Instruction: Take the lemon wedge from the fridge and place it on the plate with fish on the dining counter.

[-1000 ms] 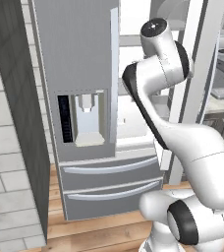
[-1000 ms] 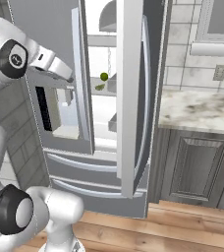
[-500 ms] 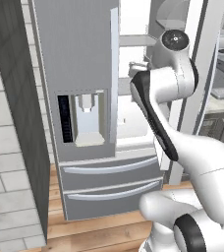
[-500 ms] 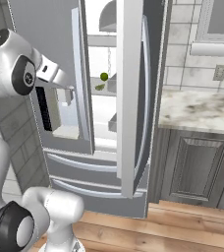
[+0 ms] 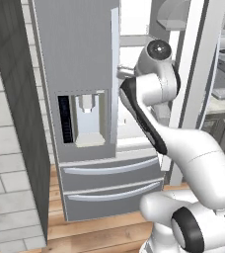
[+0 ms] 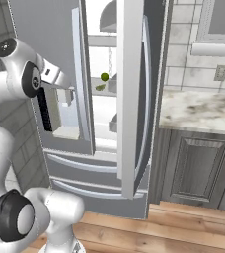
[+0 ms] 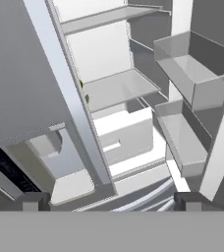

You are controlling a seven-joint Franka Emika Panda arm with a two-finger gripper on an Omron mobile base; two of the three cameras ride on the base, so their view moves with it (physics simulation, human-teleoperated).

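The fridge (image 5: 80, 59) stands with its left door shut and its right door (image 6: 130, 99) swung open. On a white inner shelf (image 7: 119, 88) lies the lemon wedge (image 6: 100, 87), a tiny yellow-green piece just below a small dark green ball (image 6: 104, 76). In the hand view only a sliver of the lemon wedge (image 7: 87, 98) peeks past the left door's edge. My gripper (image 6: 65, 95) hangs open and empty in front of the left door's dispenser, left of the opening and apart from the wedge. Its fingertips (image 7: 35, 200) stand wide apart around nothing. The plate, fish and dining counter are out of view.
The open door carries grey bins (image 7: 192, 74) on its inner side. Two bottom drawers (image 5: 109, 183) sit below the doors. A grey cabinet with a marble top (image 6: 198, 108) stands right of the fridge. A dark panel and tiled wall (image 5: 16, 108) close off the left.
The arm's upper links have turned and dropped lower in front of the fridge opening. The hand has stayed near the dispenser. The jaws remain open.
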